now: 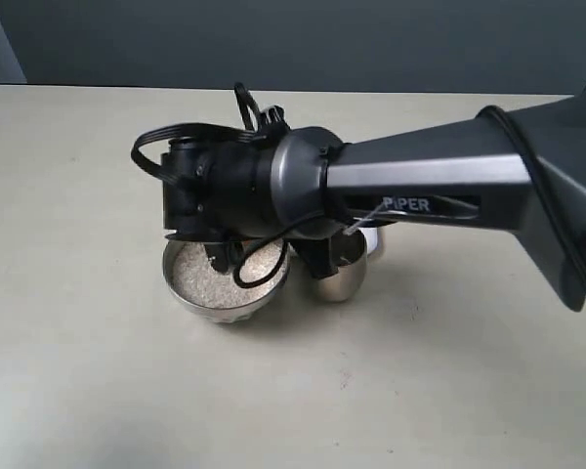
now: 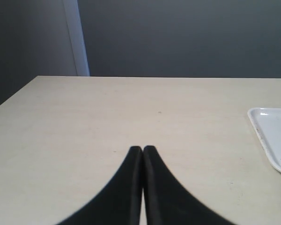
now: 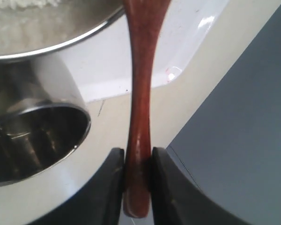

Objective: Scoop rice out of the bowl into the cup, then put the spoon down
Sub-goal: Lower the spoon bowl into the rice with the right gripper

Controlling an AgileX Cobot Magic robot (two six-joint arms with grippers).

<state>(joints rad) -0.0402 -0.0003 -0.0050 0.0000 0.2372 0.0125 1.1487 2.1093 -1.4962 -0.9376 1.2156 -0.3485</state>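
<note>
So the right claw (image 3: 138, 164) was clamped on the spoon (image 3: 141, 93) handle, up above the bowl (image 1: 220, 308) of rice (image 1: 200, 276), cup (image 1: 340, 283) right beside it. The left claw (image 2: 143, 150) was pinched together over the table (image 2: 84, 122).

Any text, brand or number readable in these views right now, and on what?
"PIPER": white letters on the side of the right arm, exterior view; the first letter is partly covered.
Nothing else can be read: no markings show on the bowl, cup, spoon or tray.
</note>
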